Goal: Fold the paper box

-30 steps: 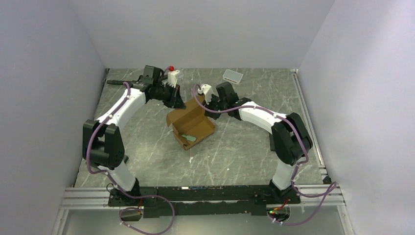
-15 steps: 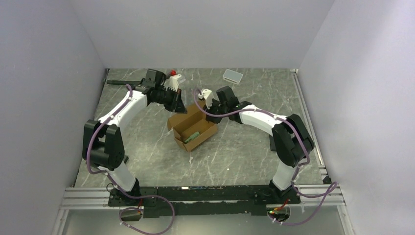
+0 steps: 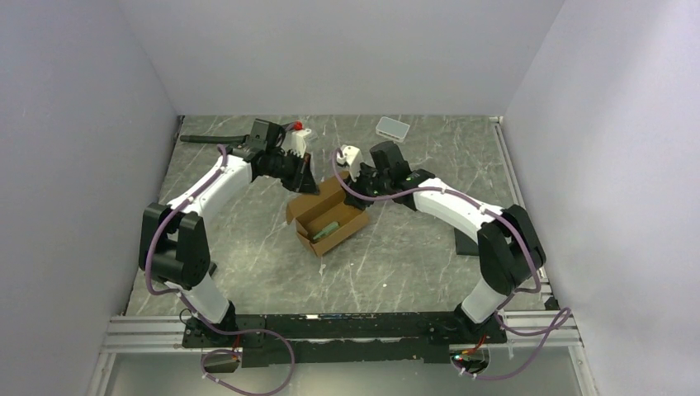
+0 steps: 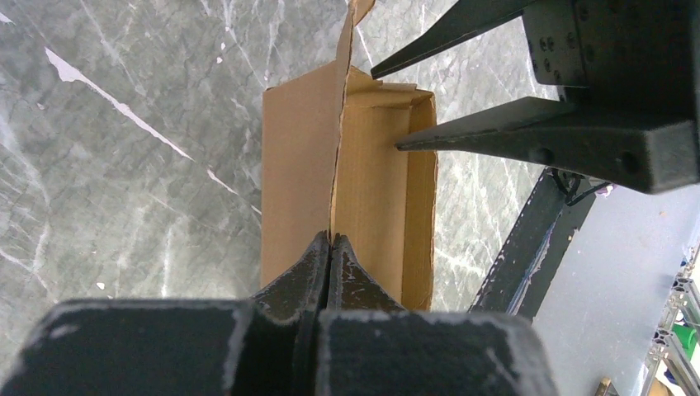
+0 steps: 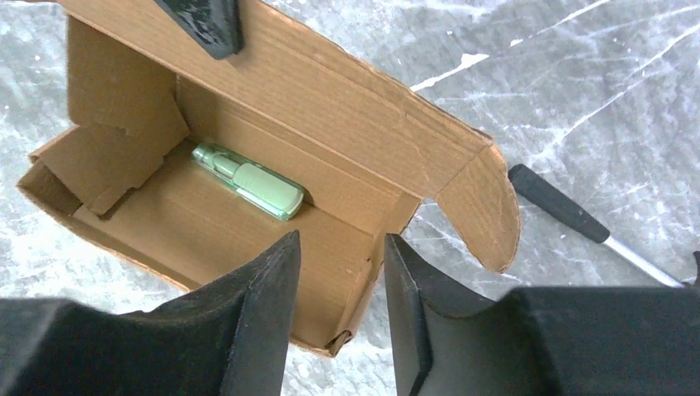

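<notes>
- The paper box [image 3: 327, 219] is found at the middle of the grey marbled table [image 3: 396, 264], between the two grippers. It is set at a slant to the table edges.
- It is formed as a small oblong carton of plain brown cardboard. The top is open, and the lid panel is raised along the long side nearer the left arm.
- Contents: one pale green oblong item [image 5: 248, 181] is lying flat on the carton floor, against the base of the wall below the lid panel. Nothing else is seen inside.
- An end flap is folded inward at one short end. At the other end a rounded tab is turned outward from the lid panel.
- The left gripper [image 4: 330, 239] is closed, with the top edge of the raised lid panel pinched between its fingertips.
- The right gripper [image 5: 338, 239] is held over the short end of the carton with its jaws parted. One finger is over the inside and the other is out by the end wall. Contact with the cardboard cannot be told, and nothing is gripped.
- A small white-grey tray [image 3: 393, 128] is noted near the back edge of the table, well apart from the carton. Its contents cannot be made out.
- A black-handled tool [image 3: 210, 139] is lying just behind the carton.
</notes>
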